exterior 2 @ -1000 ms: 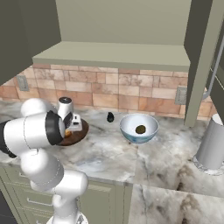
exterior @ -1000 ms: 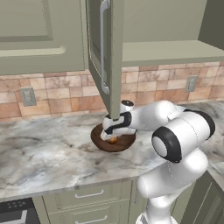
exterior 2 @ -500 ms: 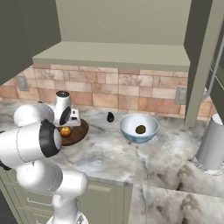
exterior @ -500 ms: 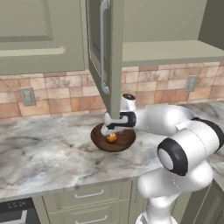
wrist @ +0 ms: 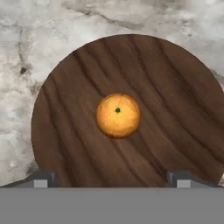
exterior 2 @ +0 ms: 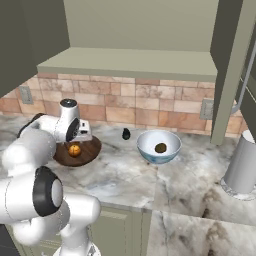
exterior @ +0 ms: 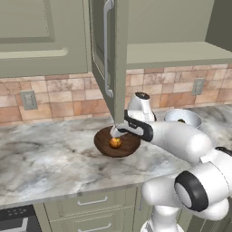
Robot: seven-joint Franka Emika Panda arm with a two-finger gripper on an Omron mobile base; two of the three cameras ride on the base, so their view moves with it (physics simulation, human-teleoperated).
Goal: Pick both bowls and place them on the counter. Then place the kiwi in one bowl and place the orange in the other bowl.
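The dark brown wooden bowl [exterior: 102, 141] [exterior 2: 91, 149] [wrist: 175, 96] stands on the marble counter [exterior: 45, 163] [exterior 2: 125, 175] [wrist: 26, 43]. In its middle lies the orange [exterior: 115, 142] [exterior 2: 74, 150] [wrist: 118, 115]. My gripper [exterior: 117, 132] [exterior 2: 83, 136] [wrist: 111, 179] hangs just above the orange, open and empty, its fingertips [wrist: 41, 179] spread wide on either side. To the right stands the white bowl with blue pattern [exterior: 192, 117] [exterior 2: 147, 147], holding the kiwi [exterior: 181, 121] [exterior 2: 160, 148].
An open cabinet door [exterior: 106, 59] hangs right above the wooden bowl, close to my hand. A small black pointed thing [exterior 2: 126, 134] sits by the backsplash between the bowls. A grey cylinder [exterior 2: 242, 165] stands at the far right of the counter.
The jaws have spread off the orange, which stays in the wooden bowl. The hand has lifted a little above it.
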